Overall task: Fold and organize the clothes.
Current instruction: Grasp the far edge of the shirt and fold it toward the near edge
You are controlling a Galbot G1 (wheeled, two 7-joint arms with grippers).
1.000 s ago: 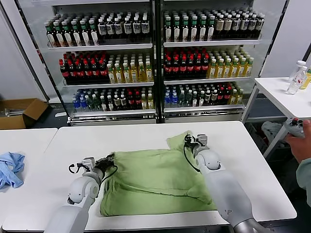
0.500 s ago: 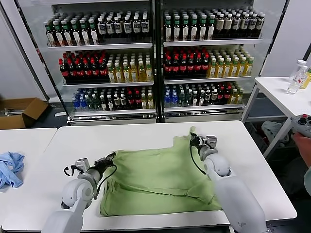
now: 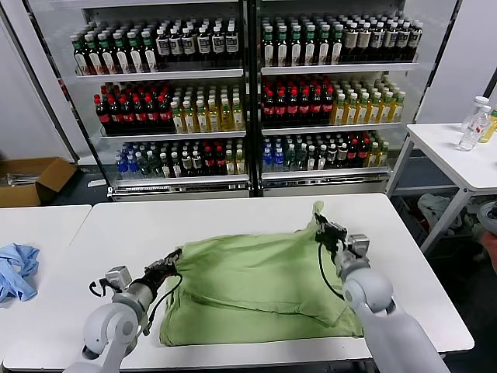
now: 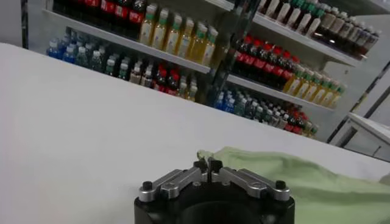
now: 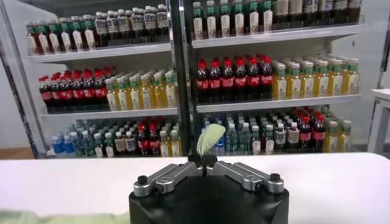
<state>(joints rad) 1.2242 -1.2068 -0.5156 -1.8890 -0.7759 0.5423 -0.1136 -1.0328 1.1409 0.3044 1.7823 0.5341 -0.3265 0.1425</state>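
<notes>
A drinks fridge fills the upper half of the head view, its shelves packed with bottles. Below it the white desk spans the middle of the frame, with a second desk at the lower left and a third at the right edge. The green shirt lies spread over the lower centre of the main desk, partly folded, with doubled layers along its near and left edges. The right gripper, right of centre, has its fingers closed on the shirt's upper right corner, holding a point of cloth raised off the desk; in the right wrist view that green tip stands up between the pinched fingers. The left gripper, at the lower left, grips the shirt's left edge low over the desk, its fingers closed on the hem. A blue garment lies crumpled at the far left edge, a cardboard box sits above it, and a clear bottle stands at the upper right.
</notes>
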